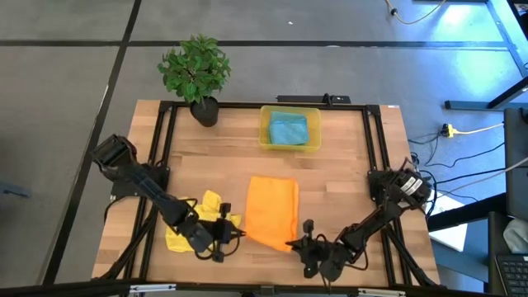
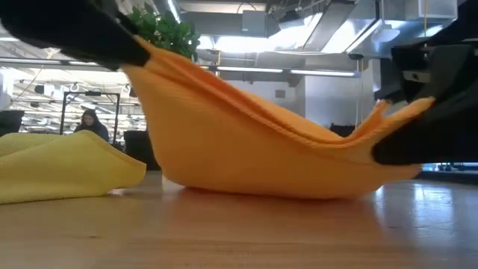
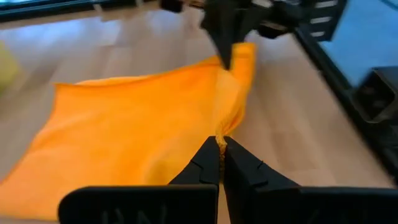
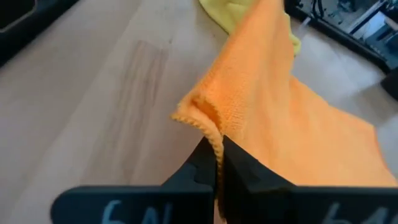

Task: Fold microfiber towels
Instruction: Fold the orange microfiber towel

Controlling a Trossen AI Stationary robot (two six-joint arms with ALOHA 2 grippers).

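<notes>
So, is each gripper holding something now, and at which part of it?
Both hold the orange towel. The left gripper pinches one near corner of its edge and the right gripper pinches the other near corner, lifting that edge off the table.

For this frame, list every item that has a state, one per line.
orange towel: near corners lifted, one pinched by each gripper, the rest lying on the table.
yellow towel: crumpled on the table under the left arm.
teal-blue towel: folded, inside the yellow bin.
left gripper: fingers shut on a towel corner.
right gripper: fingers shut on the other corner.
</notes>
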